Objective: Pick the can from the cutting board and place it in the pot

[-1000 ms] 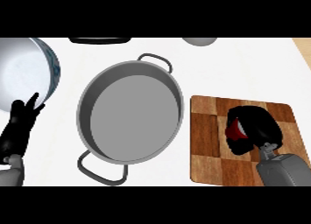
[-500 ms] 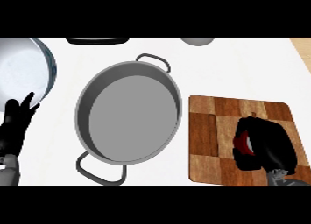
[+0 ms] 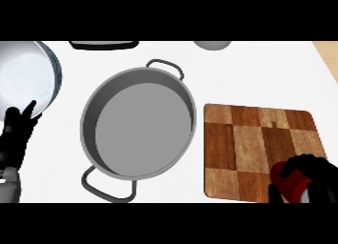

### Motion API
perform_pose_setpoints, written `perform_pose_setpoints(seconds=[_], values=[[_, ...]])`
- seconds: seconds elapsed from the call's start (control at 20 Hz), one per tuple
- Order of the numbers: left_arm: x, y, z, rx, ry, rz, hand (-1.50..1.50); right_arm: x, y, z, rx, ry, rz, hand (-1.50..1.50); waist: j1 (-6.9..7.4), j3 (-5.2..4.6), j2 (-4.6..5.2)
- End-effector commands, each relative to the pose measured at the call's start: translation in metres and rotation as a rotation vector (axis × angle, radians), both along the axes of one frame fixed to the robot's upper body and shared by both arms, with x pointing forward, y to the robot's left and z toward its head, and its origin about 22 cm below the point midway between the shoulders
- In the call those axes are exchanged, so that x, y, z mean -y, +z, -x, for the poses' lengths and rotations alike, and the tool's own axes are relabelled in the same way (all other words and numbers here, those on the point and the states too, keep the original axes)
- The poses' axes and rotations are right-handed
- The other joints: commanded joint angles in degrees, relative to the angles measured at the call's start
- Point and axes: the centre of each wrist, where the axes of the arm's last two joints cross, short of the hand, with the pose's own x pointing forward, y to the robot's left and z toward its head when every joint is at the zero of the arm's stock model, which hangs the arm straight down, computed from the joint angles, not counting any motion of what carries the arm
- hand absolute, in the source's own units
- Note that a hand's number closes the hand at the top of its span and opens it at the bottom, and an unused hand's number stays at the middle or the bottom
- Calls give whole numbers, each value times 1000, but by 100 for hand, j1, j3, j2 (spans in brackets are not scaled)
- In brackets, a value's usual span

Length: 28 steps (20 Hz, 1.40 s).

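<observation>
holding the red can (image 3: 289,183) in my curled right hand (image 3: 319,178) over the cutting board (image 3: 259,143) corner. my left hand (image 3: 13,138) rests spread beside the pot (image 3: 101,102).

So colour-wise: the desk (image 3: 270,71) is plain white, with a strip of pale tan wood grain at its far right corner. The pot (image 3: 138,125) is grey steel, flat mid-grey inside with a lighter shiny rim and darker grey handles. The cutting board (image 3: 255,143) is a checker of brown wood blocks, some reddish-dark, some lighter honey. The can (image 3: 289,183) is bright red with a bit of white near the bottom. Both hands are black, the right hand (image 3: 319,178) over the can, the left hand (image 3: 13,138) on a grey forearm. At the far left edge sits a silvery-white bowl (image 3: 16,81) with a bluish sheen. Along the far edge there's a black thing (image 3: 103,45) and a pale grey one (image 3: 213,45).
</observation>
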Motion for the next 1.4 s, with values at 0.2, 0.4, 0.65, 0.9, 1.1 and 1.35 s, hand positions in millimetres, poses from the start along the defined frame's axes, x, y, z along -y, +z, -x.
perform_pose_setpoints(seconds=[0.2, 0.4, 0.65, 0.9, 1.1, 1.35], values=[[14, -8, 1, -5, -16, -1, 0, -34, 65, 36, 423, 139, -175, 150, 78, -10, 1], [-2, 0, -2, 28, 6, -5, 0, -44, 87, 40, 479, 170, -147, 150, 99, -14, 6], [11, -5, -2, 5, -19, -6, 0, -75, 119, 29, 410, 252, -148, 150, 143, -13, 12], [11, -4, -7, 17, -38, 8, 0, -127, 131, -9, 325, 238, -186, 150, 228, -12, 31], [17, 1, -13, -3, -51, -3, 0, -157, 137, -33, 265, 231, -188, 150, 271, -13, 21], [8, -7, -10, 1, -41, -1, 0, -180, 142, -82, 177, 232, -223, 150, 280, -10, 55]])
